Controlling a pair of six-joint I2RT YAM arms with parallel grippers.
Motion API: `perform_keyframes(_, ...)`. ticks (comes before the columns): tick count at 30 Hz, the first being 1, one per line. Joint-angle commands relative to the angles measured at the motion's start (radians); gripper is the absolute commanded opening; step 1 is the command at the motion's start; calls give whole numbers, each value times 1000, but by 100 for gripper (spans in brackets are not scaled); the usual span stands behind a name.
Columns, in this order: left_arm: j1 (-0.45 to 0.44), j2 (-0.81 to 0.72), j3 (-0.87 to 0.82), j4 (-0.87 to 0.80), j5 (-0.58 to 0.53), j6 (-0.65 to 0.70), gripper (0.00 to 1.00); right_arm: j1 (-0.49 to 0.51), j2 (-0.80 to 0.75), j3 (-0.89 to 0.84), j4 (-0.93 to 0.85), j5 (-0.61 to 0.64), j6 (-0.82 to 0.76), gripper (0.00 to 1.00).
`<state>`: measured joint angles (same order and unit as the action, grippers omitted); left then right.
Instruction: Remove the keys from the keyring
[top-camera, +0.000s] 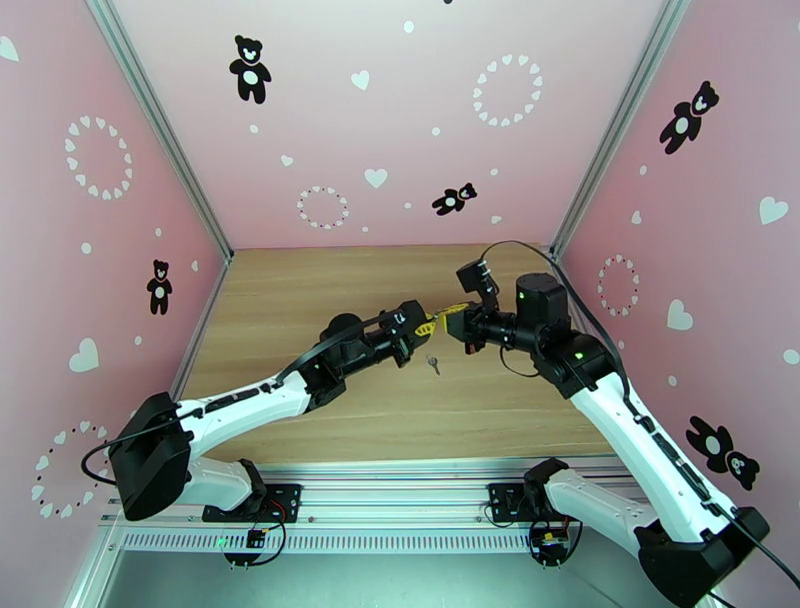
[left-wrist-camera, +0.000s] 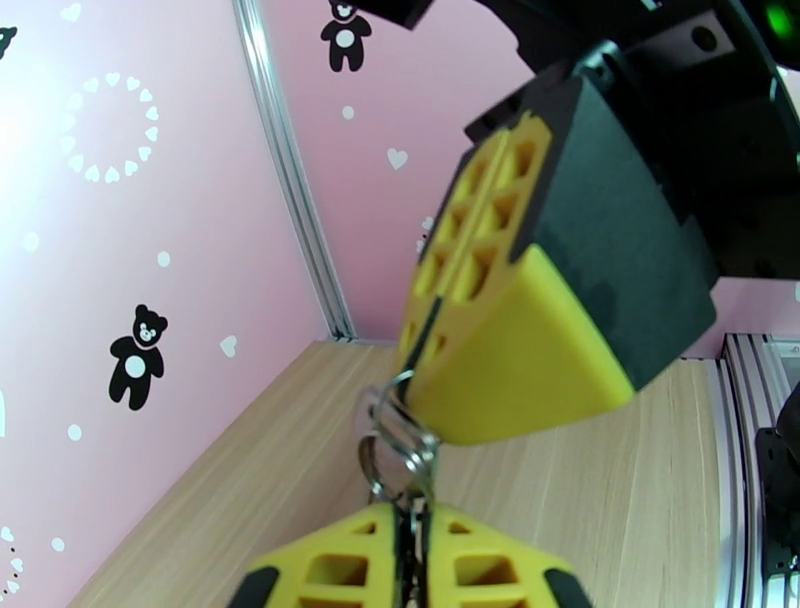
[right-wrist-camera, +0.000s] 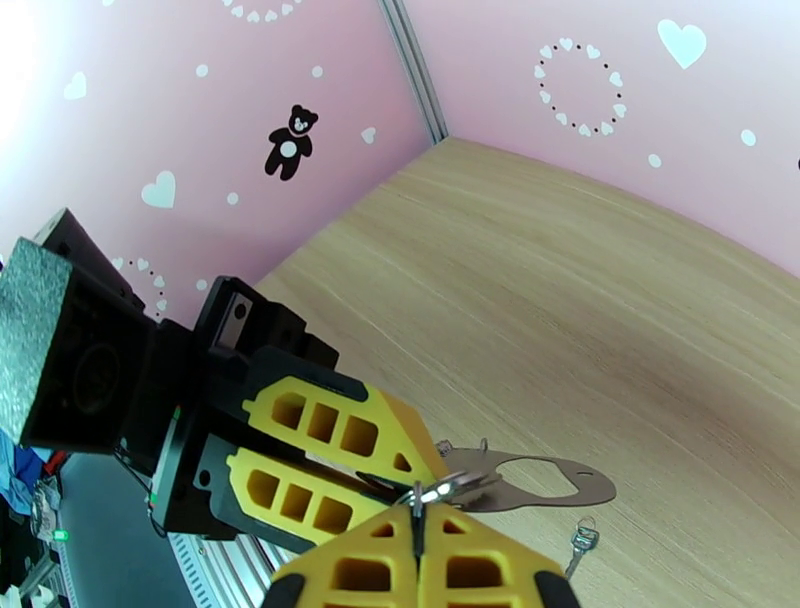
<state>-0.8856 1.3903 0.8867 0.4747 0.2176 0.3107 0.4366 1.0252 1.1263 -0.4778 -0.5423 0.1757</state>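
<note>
- Grip point hard to read: from the top camera the keyring is lost between the two yellow fingertips, too small to make out there.
- Second key cannot be found. It may sit in the tangle at the fingertips, but I cannot tell.
- Silvery wire loops (left-wrist-camera: 393, 447) blur together in the left wrist view, so the count is unclear. Both wrist views cut off their own fingers at the lower edge.
- Keyring (right-wrist-camera: 598, 489): flat pinkish-grey tag with an oval slot, held clear above the desk (top-camera: 300, 300). Its free end sticks out past both claws.
- Left claw (top-camera: 428, 327): jaws pressed together on the near end of the keyring, where the wire loops join it.
- Right claw (right-wrist-camera: 416, 545): jaws also closed with no gap showing, pinching the wire loops at the very tip, head-on to the left claw and almost touching it.
- One key (right-wrist-camera: 581, 541) lies loose on the desk just under the free end of the keyring, apart from both claws. From the top camera it is a small dark speck on the base side of the keyring.
- Desk around the keyring is bare wood. Pink walls (top-camera: 350, 120) with hearts and bears stand beyond it, well apart.
</note>
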Motion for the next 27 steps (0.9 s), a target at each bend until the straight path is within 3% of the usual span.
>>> perform_keyframes(1,-3,-46,37,-113,46,21,9,-4,-28,51,-57,10,-128,0)
perform_keyframes(10,-2,-72,75,-209,99,-25,5,21,-48,84,-118,-33,-338,0)
perform_keyframes(21,-1,-92,134,-366,194,-42,4,86,-86,96,-157,28,-469,0)
perform_keyframes(27,17,-133,102,-295,207,-139,0,114,-119,51,-147,68,-515,0)
